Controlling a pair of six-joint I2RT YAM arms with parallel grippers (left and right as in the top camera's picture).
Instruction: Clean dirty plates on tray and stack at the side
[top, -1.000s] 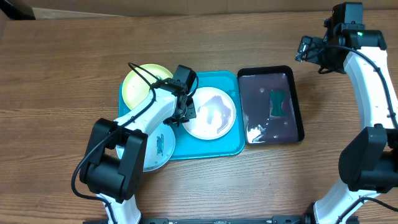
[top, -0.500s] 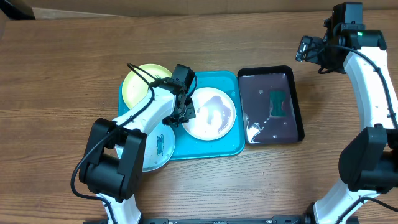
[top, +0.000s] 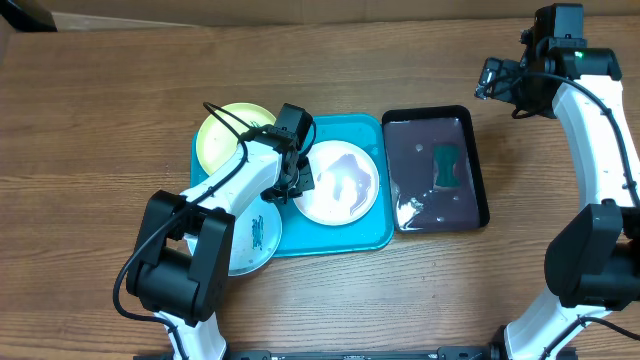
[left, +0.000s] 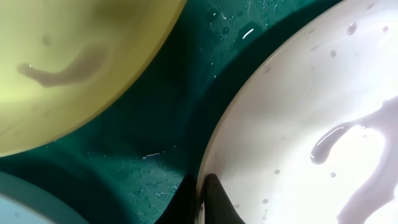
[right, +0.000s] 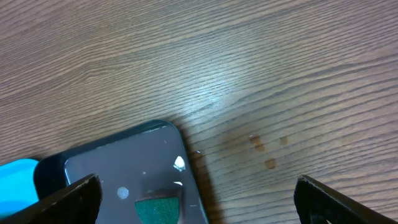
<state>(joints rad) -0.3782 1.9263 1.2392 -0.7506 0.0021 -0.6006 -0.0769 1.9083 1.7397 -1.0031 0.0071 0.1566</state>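
The turquoise tray (top: 368, 236) holds a white plate (top: 345, 185) with a wet greyish smear, and a yellow-green plate (top: 222, 137) at its back left. A pale blue plate (top: 256, 240) with teal scribbles lies over the tray's front left edge, partly under my left arm. My left gripper (top: 303, 181) is shut on the white plate's left rim. In the left wrist view its gripper (left: 200, 200) pinches that rim, with the white plate (left: 311, 118), the yellow-green plate (left: 74, 62) and the wet tray (left: 149, 143) around it. My right gripper (top: 490, 78) hangs open above the table at the back right.
A black tray (top: 478, 170) of dark water with a green sponge (top: 446, 165) sits right of the turquoise tray. The right wrist view shows the black tray (right: 118, 171), the sponge (right: 158, 210) and bare wood with small drops (right: 267, 146).
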